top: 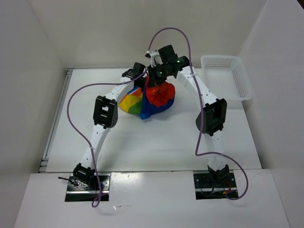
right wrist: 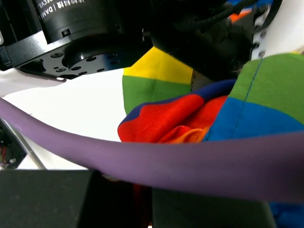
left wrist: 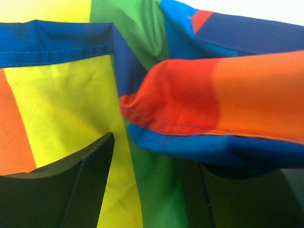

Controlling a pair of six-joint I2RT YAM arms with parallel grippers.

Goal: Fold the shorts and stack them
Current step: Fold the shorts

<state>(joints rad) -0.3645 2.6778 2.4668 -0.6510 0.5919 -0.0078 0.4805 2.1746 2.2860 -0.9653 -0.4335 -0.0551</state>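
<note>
The rainbow shorts [top: 151,100] lie bunched at the back middle of the table, with a red part pulled up toward the grippers. My right gripper [top: 156,81] is over the top of the bunch. In the right wrist view it [right wrist: 147,202] is shut, with red cloth [right wrist: 164,118] pinched in the narrow gap between its black fingers. My left gripper [top: 141,81] is right beside it at the pile's middle. In the left wrist view its fingers stand apart [left wrist: 149,159], with green and yellow cloth [left wrist: 156,190] lying between them and a red-orange fold [left wrist: 199,95] just ahead.
A white lattice basket [top: 243,90] stands at the back right of the table. A purple cable [right wrist: 190,164] crosses the right wrist view in front of the fingers. The two wrists crowd close together over the shorts. White walls enclose the table.
</note>
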